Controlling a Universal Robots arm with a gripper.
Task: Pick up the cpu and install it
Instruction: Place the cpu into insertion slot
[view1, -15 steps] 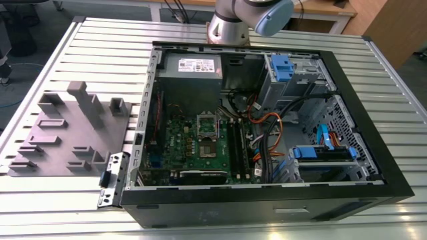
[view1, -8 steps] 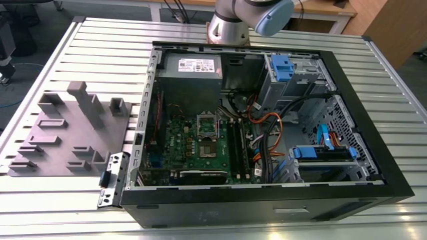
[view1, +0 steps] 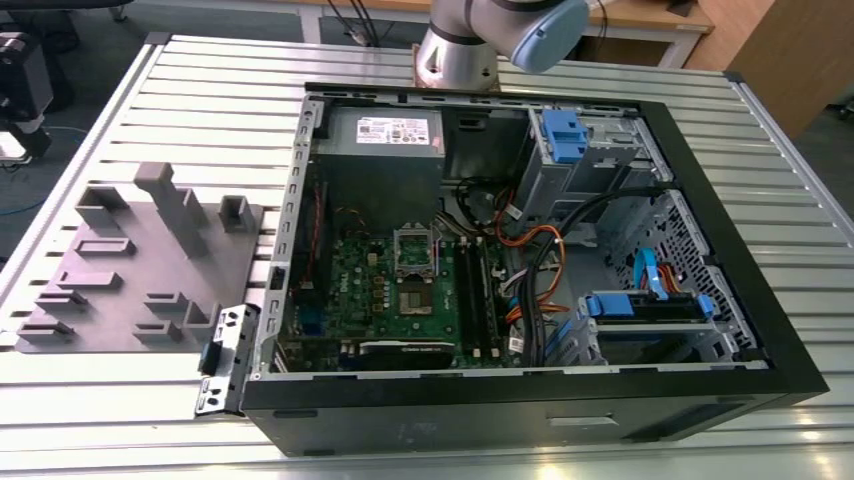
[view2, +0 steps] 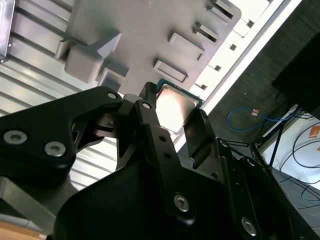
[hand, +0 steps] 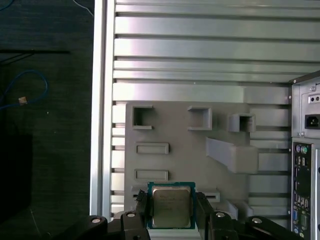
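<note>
The cpu (hand: 171, 205) is a small square chip with a pale metal top and a green rim. My gripper (hand: 172, 212) is shut on it, one black finger against each of two opposite edges. In the second wrist view the cpu (view2: 172, 105) sits between the same fingers of the gripper (view2: 174, 109), well above the grey moulded tray (view2: 140, 30). That tray (hand: 190, 150) lies far below on the slatted table. The motherboard's socket (view1: 411, 297) lies open inside the computer case (view1: 534, 400), with its metal frame (view1: 415, 247) raised just behind it.
The grey tray (view1: 147, 270) lies at the exterior view's left of the open case. Cables (view1: 534, 250), drive bays (view1: 647, 305) and a power supply (view1: 387, 135) crowd the case around the board. The arm's base (view1: 467, 50) stands behind the case. The table edge (hand: 100, 125) drops to a dark floor.
</note>
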